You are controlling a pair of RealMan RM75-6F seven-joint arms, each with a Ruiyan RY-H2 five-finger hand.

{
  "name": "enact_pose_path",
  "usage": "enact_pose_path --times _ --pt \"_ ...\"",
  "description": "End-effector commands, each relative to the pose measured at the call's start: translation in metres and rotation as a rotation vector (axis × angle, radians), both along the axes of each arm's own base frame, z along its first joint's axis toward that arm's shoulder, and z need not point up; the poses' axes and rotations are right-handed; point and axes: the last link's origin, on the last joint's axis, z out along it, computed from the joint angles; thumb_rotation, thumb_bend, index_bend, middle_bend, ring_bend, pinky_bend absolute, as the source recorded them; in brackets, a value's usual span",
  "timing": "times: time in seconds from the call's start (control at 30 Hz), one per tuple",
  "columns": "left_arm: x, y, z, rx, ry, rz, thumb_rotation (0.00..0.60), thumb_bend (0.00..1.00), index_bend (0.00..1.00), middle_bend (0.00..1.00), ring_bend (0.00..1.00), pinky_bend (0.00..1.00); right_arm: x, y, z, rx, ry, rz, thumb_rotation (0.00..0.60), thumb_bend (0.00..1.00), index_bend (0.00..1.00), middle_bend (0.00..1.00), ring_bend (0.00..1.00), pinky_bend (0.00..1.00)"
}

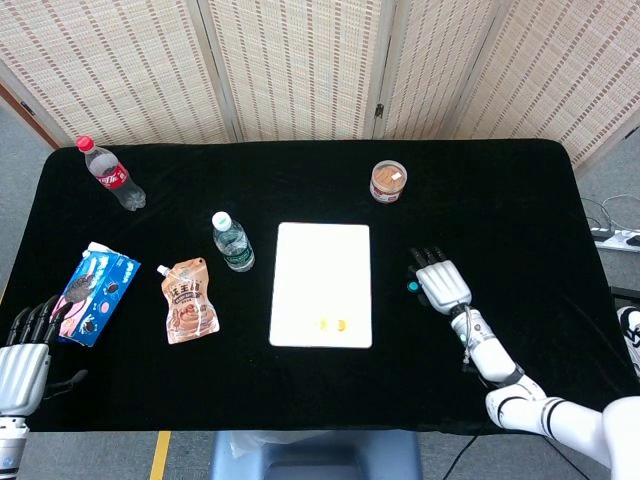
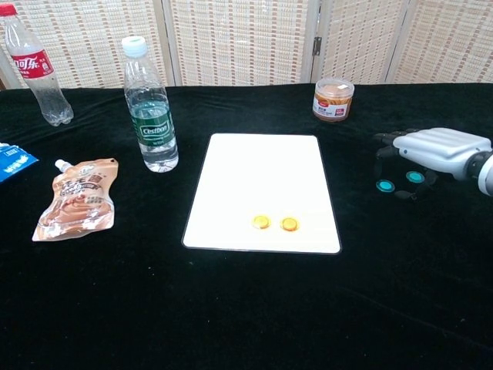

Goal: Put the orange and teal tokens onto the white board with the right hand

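Note:
Two orange tokens lie near the front edge of the white board; the head view shows them as orange tokens on the board. Two teal tokens lie on the black cloth to the right of the board. My right hand hovers just over them, palm down with its fingers spread and curved, holding nothing. In the head view the right hand covers one teal token, and the other teal token shows at its left edge. My left hand stays at the table's near left corner, fingers apart and empty.
A cola bottle stands at the back left, and a water bottle stands just left of the board. A brown pouch and a blue cookie pack lie at the left. A small jar stands behind the board's right corner.

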Motion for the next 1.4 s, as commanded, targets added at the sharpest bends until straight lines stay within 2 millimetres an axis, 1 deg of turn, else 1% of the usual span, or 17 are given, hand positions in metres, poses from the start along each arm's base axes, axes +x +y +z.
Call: enact_pose_path --times 0.03,0.3,0.53,0.67,0.8,1.0,1.07,1.2,1.3,1.4 --pt "0.000 0.000 0.000 0.001 0.000 0.001 0.600 0.17 0.12 0.03 0.02 0.00 0.000 -0.002 -0.002 -0.001 0.002 -0.002 0.600 0.43 0.38 0.07 0.00 0.00" --pt "-0.001 0.000 0.000 -0.001 0.003 0.006 0.600 0.17 0.12 0.03 0.02 0.00 -0.003 -0.006 -0.006 0.000 0.014 -0.013 0.600 0.43 0.41 0.07 0.00 0.00" --pt "0.000 0.001 0.000 -0.003 0.006 0.005 0.600 0.17 0.12 0.03 0.02 0.00 -0.001 -0.008 -0.008 0.004 0.014 -0.010 0.600 0.43 0.43 0.07 0.00 0.00" --pt "0.000 0.001 -0.001 -0.004 0.007 0.005 0.600 0.17 0.12 0.03 0.02 0.00 0.000 -0.008 -0.010 0.007 0.018 -0.009 0.600 0.43 0.46 0.08 0.00 0.00" --pt "-0.001 0.001 -0.001 -0.004 0.007 0.007 0.600 0.17 0.12 0.03 0.02 0.00 0.000 -0.008 -0.009 0.004 0.016 -0.014 0.600 0.43 0.50 0.10 0.00 0.00" --pt "-0.001 0.001 -0.002 -0.005 0.004 0.005 0.600 0.17 0.12 0.03 0.02 0.00 0.002 -0.006 -0.003 -0.004 -0.006 -0.019 0.600 0.43 0.51 0.11 0.00 0.00" --pt "0.000 0.001 -0.001 -0.003 0.003 0.003 0.600 0.17 0.12 0.03 0.02 0.00 0.007 -0.005 0.001 -0.006 -0.030 -0.006 0.600 0.43 0.51 0.11 0.00 0.00" --pt "0.001 0.002 0.000 0.001 0.000 -0.001 0.600 0.17 0.12 0.03 0.02 0.00 0.026 0.002 0.007 0.014 -0.086 0.034 0.600 0.43 0.51 0.11 0.00 0.00" --pt "0.001 0.002 0.000 0.001 -0.002 -0.004 0.600 0.17 0.12 0.03 0.02 0.00 0.047 0.006 0.006 0.044 -0.132 0.061 0.600 0.43 0.51 0.10 0.00 0.00" --pt "0.002 0.001 0.000 0.000 -0.003 -0.006 0.600 0.17 0.12 0.03 0.02 0.00 0.069 0.006 -0.001 0.078 -0.161 0.087 0.600 0.43 0.51 0.10 0.00 0.00"
